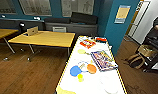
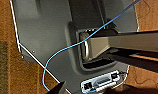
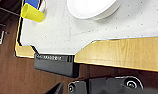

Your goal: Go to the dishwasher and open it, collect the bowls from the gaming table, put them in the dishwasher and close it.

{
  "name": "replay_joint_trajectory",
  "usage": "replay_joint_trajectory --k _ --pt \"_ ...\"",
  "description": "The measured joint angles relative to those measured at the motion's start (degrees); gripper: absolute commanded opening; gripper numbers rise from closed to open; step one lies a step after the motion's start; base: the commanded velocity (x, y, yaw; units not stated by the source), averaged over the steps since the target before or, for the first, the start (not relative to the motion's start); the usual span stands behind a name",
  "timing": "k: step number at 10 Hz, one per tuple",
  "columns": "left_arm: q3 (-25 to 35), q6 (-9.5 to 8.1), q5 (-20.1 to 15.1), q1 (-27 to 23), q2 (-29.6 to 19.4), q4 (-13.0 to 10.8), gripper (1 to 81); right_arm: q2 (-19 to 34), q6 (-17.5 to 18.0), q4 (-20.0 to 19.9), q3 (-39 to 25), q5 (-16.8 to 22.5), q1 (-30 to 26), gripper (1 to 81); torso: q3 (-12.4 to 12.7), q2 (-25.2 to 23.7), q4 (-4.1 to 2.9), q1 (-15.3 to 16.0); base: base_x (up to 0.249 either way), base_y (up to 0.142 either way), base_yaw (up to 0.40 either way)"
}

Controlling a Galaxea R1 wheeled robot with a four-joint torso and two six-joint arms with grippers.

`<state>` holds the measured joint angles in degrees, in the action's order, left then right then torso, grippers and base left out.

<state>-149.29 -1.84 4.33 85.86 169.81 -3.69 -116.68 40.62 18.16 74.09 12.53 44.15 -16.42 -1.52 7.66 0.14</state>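
We can't tell whether either claw is apart or together; fingers aren't readable in the wrist views. Our right wrist cam hangs over the near end of the gaming table [image 3: 100, 35]: white dotted top, yellow wood edge, a dark slotted fitting [image 3: 55, 63] at the corner. A white bowl [image 3: 93, 8] sits on that top, w/ a yellow cup [image 3: 32, 13] lying on its side near the corner. Left wrist cam looks down on our grey base [image 2: 50, 37] w/ a blue cable [image 2: 77, 45] looped across it, wood floor around. From the head cam the gaming table [image 1: 95, 86] runs away from us, carrying the white bowl [image 1: 107, 84], yellow cup [image 1: 80, 77], blue disc [image 1: 75, 71], orange disc [image 1: 91, 68] and a colourful board [image 1: 103, 60]. A yellow desk [image 1: 47, 38] stands to the left; a person [image 1: 157, 27] at far right.
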Motion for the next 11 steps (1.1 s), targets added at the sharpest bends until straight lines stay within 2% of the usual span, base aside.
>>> replay_joint_trajectory --k 3,6,7,11 --pt "0.0 -0.09 0.11 -0.16 0.02 0.0 81.1 0.15 5.79 0.05 0.05 5.77 -7.19 81.1 -0.02 0.02 0.0 0.02 0.0 0.0 0.0" --pt "0.0 -0.16 0.11 -0.16 0.02 0.01 81.1 -0.8 7.61 0.51 1.26 7.89 -12.39 81.1 -0.05 0.02 0.0 0.05 0.0 0.0 0.0" --pt "0.0 -0.17 0.1 -0.16 0.02 0.01 81.1 -2.06 8.0 0.57 2.83 8.36 -12.59 81.1 -0.07 0.02 0.0 0.05 0.0 0.0 0.0" --pt "-0.05 -0.57 -0.01 -0.26 0.0 0.06 81.1 -6.58 10.48 0.74 15.87 9.13 -15.03 81.1 -0.09 0.05 0.0 0.05 0.0 0.0 0.0"
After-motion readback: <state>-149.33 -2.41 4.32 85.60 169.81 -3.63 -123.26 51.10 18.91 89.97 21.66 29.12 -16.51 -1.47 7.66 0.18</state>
